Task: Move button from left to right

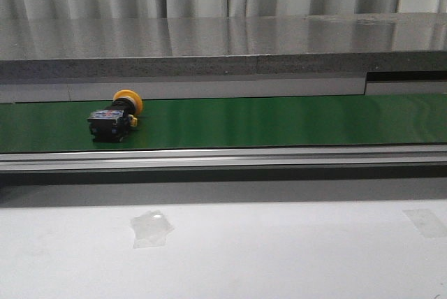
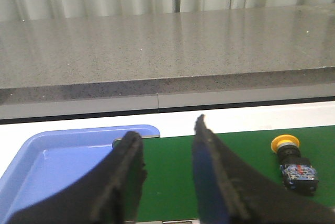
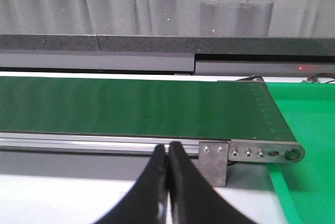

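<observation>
The button (image 1: pixel 115 117) lies on its side on the green conveyor belt (image 1: pixel 279 121) at the left, yellow cap toward the back, black body toward the front. It also shows in the left wrist view (image 2: pixel 293 161). My left gripper (image 2: pixel 167 135) is open and empty, above the belt and apart from the button. My right gripper (image 3: pixel 167 148) is shut and empty, in front of the belt's aluminium rail (image 3: pixel 78 141) near its right end. Neither gripper shows in the front view.
A blue tray (image 2: pixel 57 156) sits at the belt's left end. A green mat (image 3: pixel 309 130) lies past the belt's right end bracket (image 3: pixel 261 153). A grey stone ledge (image 1: pixel 223 44) runs behind the belt. White table (image 1: pixel 279 250) with tape patches (image 1: pixel 150 228) lies in front.
</observation>
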